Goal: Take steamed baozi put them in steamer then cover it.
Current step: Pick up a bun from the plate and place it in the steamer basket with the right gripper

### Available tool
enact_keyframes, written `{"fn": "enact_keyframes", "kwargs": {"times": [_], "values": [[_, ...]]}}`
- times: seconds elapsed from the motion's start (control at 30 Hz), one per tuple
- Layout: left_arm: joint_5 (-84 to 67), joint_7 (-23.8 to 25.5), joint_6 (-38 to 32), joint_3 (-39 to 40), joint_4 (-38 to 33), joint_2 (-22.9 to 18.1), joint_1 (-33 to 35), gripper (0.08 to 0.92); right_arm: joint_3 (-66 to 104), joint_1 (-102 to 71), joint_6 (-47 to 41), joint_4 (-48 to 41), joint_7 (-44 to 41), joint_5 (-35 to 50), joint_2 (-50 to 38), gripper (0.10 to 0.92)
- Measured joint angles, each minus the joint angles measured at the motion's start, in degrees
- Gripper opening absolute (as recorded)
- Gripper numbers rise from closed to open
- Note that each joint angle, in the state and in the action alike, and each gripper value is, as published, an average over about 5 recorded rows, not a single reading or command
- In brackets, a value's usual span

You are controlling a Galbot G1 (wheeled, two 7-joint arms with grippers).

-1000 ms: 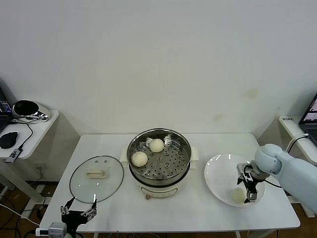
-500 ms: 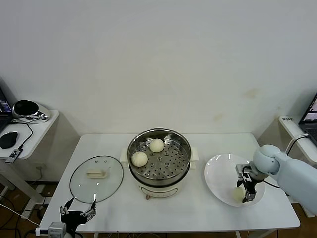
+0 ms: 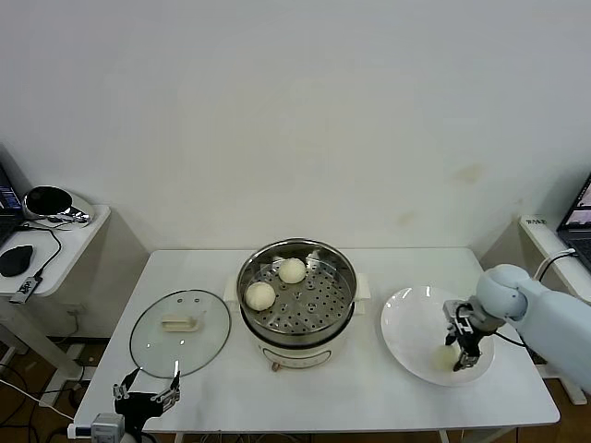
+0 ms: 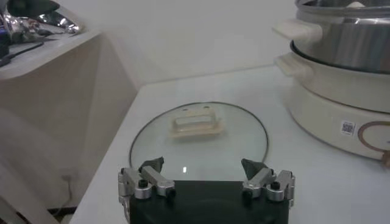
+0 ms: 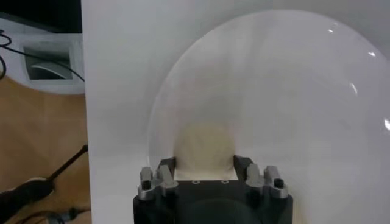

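Baozi: two cream-white buns [image 3: 260, 295] [image 3: 293, 270] sit on the perforated tray inside the steamer, toward its left and back; a third bun [image 5: 203, 148] lies on the white plate.
Steamer: round steel pot [image 3: 295, 300] on a cream base, at the middle of the white tabletop [image 3: 212, 392], uncovered.
Cover: clear glass lid [image 3: 180, 332] with a cream handle, flat on the tabletop just left of the steamer.
Plate: round white plate [image 3: 411, 323], right of the steamer, near the tabletop's right edge.
Right gripper: down on the plate [image 5: 206, 173], its fingers drawn in against either side of the third bun, gripping it.
Left gripper: at the tabletop's front left edge [image 4: 207, 179], just before the lid, fingers spread wide and holding nothing.
Around: a side table [image 3: 65, 245] to the far left carries a mouse, cables and a shiny round object; a plain white wall stands behind.
In the way: nothing lies between plate and steamer.
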Motion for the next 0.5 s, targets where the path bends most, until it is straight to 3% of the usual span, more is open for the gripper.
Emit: {"fn": "enact_keyframes", "kwargs": {"times": [0.27, 0.5], "values": [[-0.37, -0.10, -0.03, 0.33, -0.36, -0.25, -0.79, 0.823, -6.09, 10.40, -0.27, 0.21, -1.13, 4.59, 0.31, 0.529], [-0.97, -0.19, -0.03, -0.30, -0.89, -0.51, -1.37, 0.823, -13.81, 24.76, 1.55, -2.05, -3.17, 11.35, 3.59, 0.454]]}}
